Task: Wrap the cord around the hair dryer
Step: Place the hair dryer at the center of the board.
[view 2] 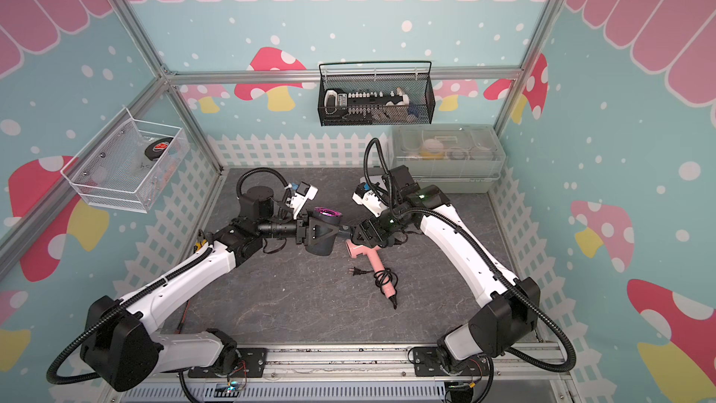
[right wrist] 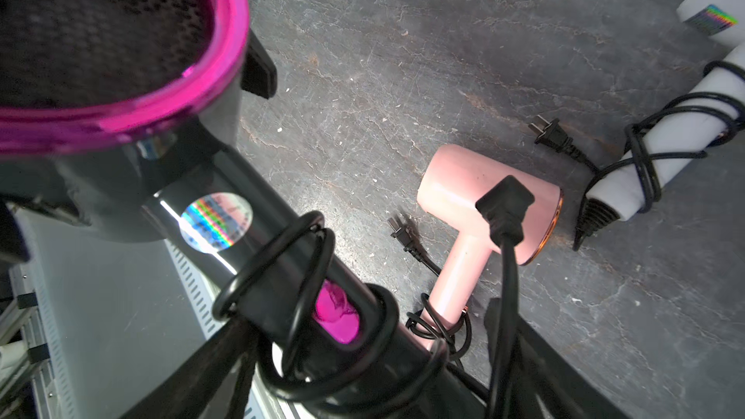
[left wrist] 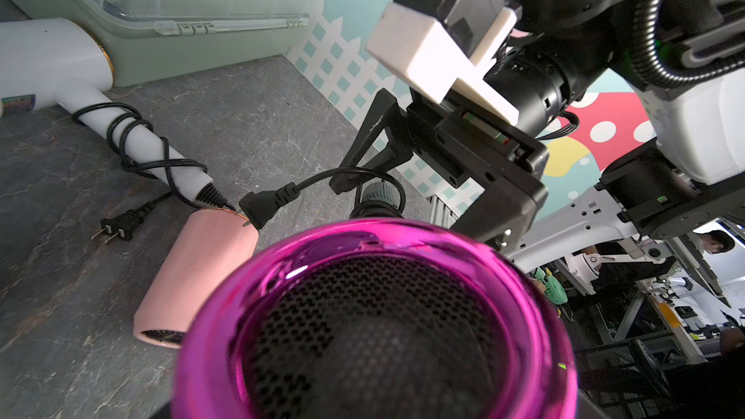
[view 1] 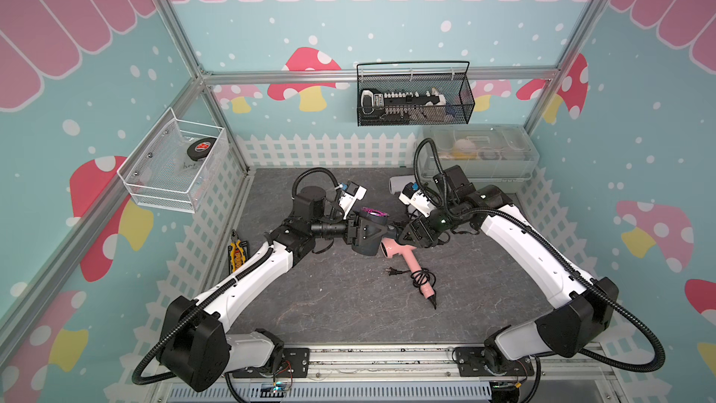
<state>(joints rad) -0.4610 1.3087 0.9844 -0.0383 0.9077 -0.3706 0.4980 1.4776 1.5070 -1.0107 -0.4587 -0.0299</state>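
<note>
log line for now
left gripper: jaws shut on black hair dryer | right gripper: jaws open astride handle | cord: looped on handle, plug free

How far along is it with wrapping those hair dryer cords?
Done: the white dryer and pink dryer lie wrapped. In hand: the left end effector grips the black dryer, whose handle carries several loops of cord. Left: its plug end sticks out unwound by the open right end effector.
</note>
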